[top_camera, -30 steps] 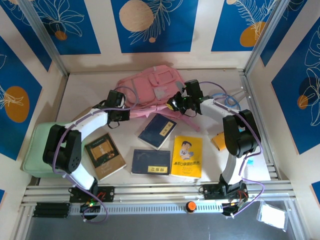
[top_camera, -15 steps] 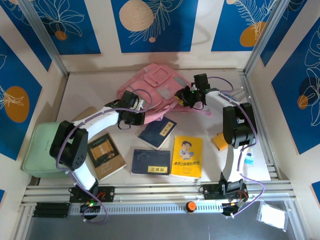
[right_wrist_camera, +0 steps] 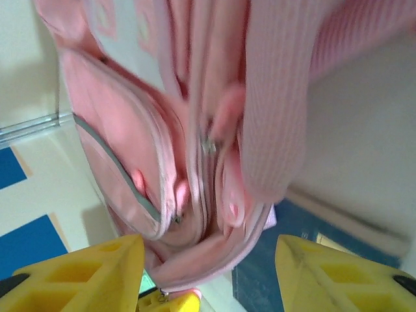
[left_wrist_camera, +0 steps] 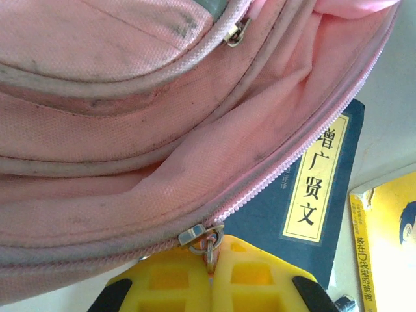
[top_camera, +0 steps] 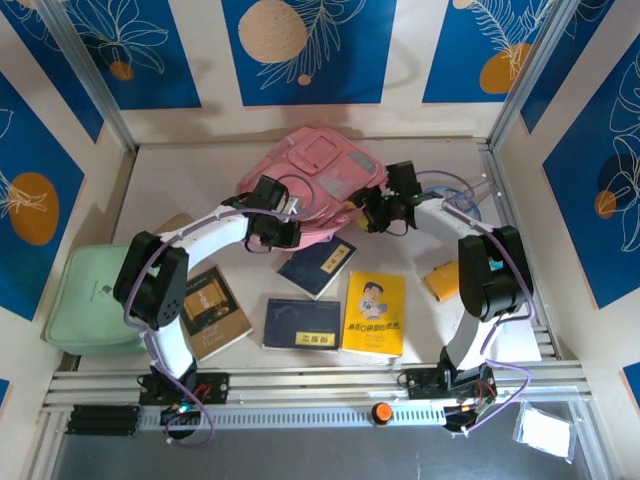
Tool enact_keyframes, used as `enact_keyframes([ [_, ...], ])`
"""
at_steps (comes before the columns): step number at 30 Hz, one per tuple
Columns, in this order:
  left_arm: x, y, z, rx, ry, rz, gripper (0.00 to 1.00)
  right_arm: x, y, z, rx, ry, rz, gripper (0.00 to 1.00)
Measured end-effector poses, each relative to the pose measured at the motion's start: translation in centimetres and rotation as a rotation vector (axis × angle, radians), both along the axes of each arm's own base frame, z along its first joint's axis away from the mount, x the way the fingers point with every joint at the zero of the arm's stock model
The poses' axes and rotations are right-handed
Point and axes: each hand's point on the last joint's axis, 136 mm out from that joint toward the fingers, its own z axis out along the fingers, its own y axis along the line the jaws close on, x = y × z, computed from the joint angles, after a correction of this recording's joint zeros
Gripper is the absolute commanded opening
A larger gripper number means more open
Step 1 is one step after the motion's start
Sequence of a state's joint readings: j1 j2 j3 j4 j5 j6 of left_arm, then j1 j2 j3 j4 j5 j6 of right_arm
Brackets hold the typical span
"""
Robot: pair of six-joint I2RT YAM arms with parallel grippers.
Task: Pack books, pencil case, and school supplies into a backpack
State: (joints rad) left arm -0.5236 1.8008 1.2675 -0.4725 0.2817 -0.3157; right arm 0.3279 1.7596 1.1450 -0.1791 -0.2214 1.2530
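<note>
The pink backpack (top_camera: pixel 318 178) lies at the back centre of the table. My left gripper (top_camera: pixel 284 233) is at its near edge, shut on the metal zipper pull (left_wrist_camera: pixel 209 242) of the long zipper. My right gripper (top_camera: pixel 371 214) stands open at the backpack's right side, its yellow fingers (right_wrist_camera: pixel 84 273) wide apart in front of the pink fabric (right_wrist_camera: pixel 195 143). Four books lie in front: a navy book (top_camera: pixel 316 262) partly under the backpack, another navy book (top_camera: pixel 302 324), a yellow book (top_camera: pixel 374 313) and a brown book (top_camera: pixel 210 312). A tan pencil case (top_camera: pixel 172 224) peeks out behind the left arm.
A mint-green pouch (top_camera: pixel 92 300) sits at the left edge of the table and an orange item (top_camera: pixel 440 280) lies by the right arm. Blue patterned walls and metal rails close in the table on three sides.
My left gripper has moved right along the backpack's near edge with the zipper pull. My right gripper has let go and opened, and the backpack has shifted and turned.
</note>
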Motion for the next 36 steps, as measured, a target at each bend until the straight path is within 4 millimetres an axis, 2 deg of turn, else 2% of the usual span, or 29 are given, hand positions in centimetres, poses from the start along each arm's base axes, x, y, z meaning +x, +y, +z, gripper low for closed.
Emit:
enact_keyframes([
  [5,-0.2,-0.2,-0.2,-0.002,0.009,-0.006,0.00,-2.3,4.0,-2.2,0.034,0.095,0.045,0.59],
  [8,-0.3,-0.2,-0.3,-0.001,0.017,-0.008,0.00,-2.5,4.8,-3.6,0.043,0.138,0.045,0.56],
  [11,-0.4,-0.3,-0.3,-0.003,0.020,-0.011,0.00,-2.2,5.0,-4.3,0.047,0.161,0.032,0.48],
  [14,-0.4,-0.3,-0.4,-0.003,0.022,-0.011,0.00,-1.9,5.2,-4.2,0.054,0.161,0.029,0.42],
  [22,-0.7,-0.1,-0.4,0.006,0.032,-0.016,0.00,-1.3,5.5,-4.5,0.058,0.165,0.030,0.34],
  [29,-0.8,0.1,-0.4,0.041,0.045,-0.044,0.00,-1.1,5.6,-4.4,0.053,0.153,0.041,0.18],
  [36,-1.0,1.4,-0.8,0.117,0.036,-0.072,0.00,-0.9,5.4,-4.5,0.008,0.101,0.071,0.14],
])
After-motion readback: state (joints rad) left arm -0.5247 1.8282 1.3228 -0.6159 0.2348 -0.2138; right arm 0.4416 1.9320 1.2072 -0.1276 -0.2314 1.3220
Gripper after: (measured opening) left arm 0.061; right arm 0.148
